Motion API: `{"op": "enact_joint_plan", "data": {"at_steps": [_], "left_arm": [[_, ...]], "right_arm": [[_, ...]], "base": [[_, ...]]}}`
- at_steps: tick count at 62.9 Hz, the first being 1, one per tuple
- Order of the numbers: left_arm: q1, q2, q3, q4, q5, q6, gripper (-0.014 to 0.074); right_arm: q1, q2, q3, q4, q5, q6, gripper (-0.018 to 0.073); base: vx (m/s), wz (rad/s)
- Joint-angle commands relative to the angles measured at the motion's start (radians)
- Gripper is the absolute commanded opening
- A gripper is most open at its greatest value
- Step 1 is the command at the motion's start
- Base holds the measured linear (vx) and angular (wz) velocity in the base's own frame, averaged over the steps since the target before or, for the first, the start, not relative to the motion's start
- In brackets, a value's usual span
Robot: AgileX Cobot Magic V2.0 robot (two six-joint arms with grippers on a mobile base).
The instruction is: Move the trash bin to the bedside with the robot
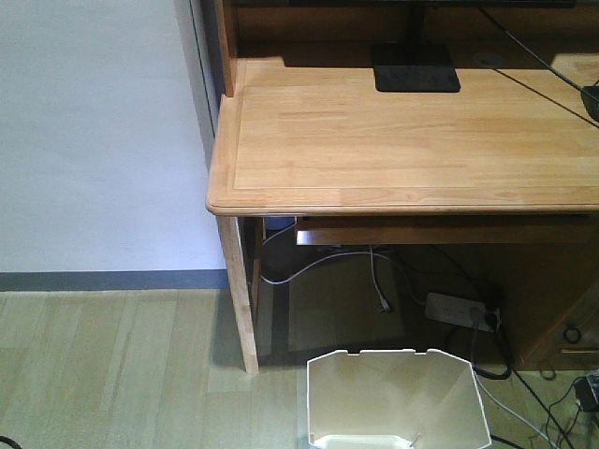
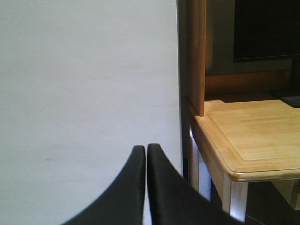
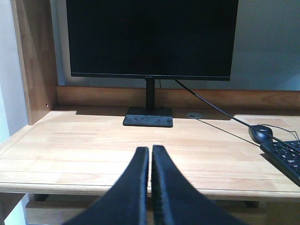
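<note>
Front camera high over the wooden desk, tilted down at its left corner, left wrist camera close beside that same corner — facing the white wall, right wrist camera at desktop level, head-on to the monitor — its stand shared with the front view.

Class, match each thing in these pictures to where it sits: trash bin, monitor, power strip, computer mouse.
1. trash bin
2. monitor
3. power strip
4. computer mouse

A. under the desk, among cables
B. on the floor, out in front of the desk
C. beside the keyboard
D. on a black stand

Pairs: 1-B, 2-D, 3-A, 4-C
</note>
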Motion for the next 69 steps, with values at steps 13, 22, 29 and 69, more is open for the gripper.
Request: {"op": "enact_joint_plan", "data": {"at_steps": [13, 22, 29, 69], "left_arm": [[-0.006, -0.007, 0.013, -0.009, -0.074, -0.014, -0.0006], [-0.006, -0.008, 0.012, -0.009, -0.074, -0.014, -0.0006], [-0.006, -0.008, 0.012, -0.009, -0.074, -0.014, -0.0006], [-0.006, -0.008, 0.013, -0.009, -0.074, -0.014, -0.0006]], "right_arm": [[-0.002, -0.011, 0.001, -0.011, -0.069, -0.001, -0.0008], [-0.002, -0.011, 0.001, -0.011, -0.069, -0.001, -0.0008], [-0.002, -0.011, 0.001, -0.011, -0.069, -0.001, -0.0008], [-0.002, -0.011, -0.031, -0.010, -0.182, -0.001, -0.0008]], "base": [[0.00, 0.00], [0.00, 0.00], [0.00, 0.00], [0.00, 0.00]]}}
